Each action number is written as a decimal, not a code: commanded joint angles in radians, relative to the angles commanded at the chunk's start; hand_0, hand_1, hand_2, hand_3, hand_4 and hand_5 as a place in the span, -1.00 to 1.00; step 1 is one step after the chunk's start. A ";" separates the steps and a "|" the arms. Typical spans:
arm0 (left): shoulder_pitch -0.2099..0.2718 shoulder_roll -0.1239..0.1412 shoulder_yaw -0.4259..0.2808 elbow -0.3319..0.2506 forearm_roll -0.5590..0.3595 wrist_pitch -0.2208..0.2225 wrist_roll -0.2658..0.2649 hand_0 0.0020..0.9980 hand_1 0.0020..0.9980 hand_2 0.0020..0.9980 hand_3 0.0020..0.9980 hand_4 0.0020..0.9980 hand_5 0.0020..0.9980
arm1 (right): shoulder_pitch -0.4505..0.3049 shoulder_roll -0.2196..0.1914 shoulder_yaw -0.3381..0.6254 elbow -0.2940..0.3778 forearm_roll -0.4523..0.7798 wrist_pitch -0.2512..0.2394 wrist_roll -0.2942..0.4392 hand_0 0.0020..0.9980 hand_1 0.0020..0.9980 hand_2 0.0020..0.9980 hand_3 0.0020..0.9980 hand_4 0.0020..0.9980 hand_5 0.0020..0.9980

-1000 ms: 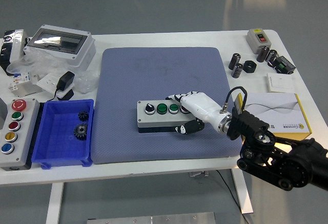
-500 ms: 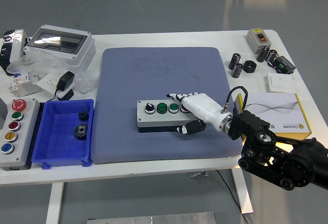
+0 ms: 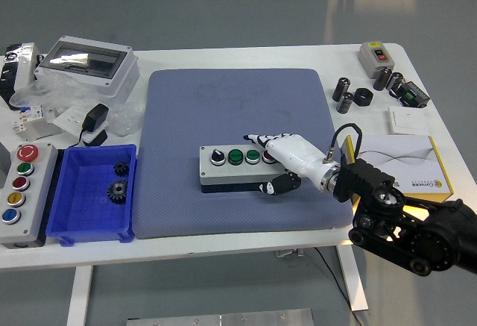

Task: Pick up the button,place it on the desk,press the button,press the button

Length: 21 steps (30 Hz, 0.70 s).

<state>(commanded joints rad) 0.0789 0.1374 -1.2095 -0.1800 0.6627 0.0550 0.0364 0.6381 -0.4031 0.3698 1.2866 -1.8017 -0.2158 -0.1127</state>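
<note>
Barely a shift since a second ago: the right hand [image 3: 277, 160] has opened a touch wider, and the button box [image 3: 237, 165] hasn't budged from centre frame.

Head view now: the grey button box lies flat on the blue mat [image 3: 238, 106], just below the mat's middle, showing a black knob, two green buttons and a red one at its right end. The right hand comes in from the lower right and sits over that right end, white fingers [image 3: 261, 139] laid together across the top by the red button, thumb [image 3: 276, 186] by the near side of the box. So the hand is open around the box's right end; the box rests on the mat, not lifted.

Lower right, the black forearm [image 3: 402, 225] runs off toward the corner, crossing the yellow-edged booklet [image 3: 406, 163]. At left frame, a blue bin [image 3: 74, 192] holds two dark gears [image 3: 118, 180], and beside it a grey control station [image 3: 21, 192] with coloured buttons.
</note>
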 joint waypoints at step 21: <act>0.006 -0.002 -0.003 0.000 -0.004 -0.003 -0.001 0.30 0.25 0.24 0.37 0.59 -0.57 | -0.055 -0.182 0.204 0.282 0.098 0.131 0.040 0.77 0.76 0.88 1.00 0.82 -0.40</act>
<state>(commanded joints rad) 0.0846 0.1355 -1.2120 -0.1800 0.6585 0.0522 0.0355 0.5829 -0.5854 0.5741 1.5687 -1.7034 -0.0848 -0.0722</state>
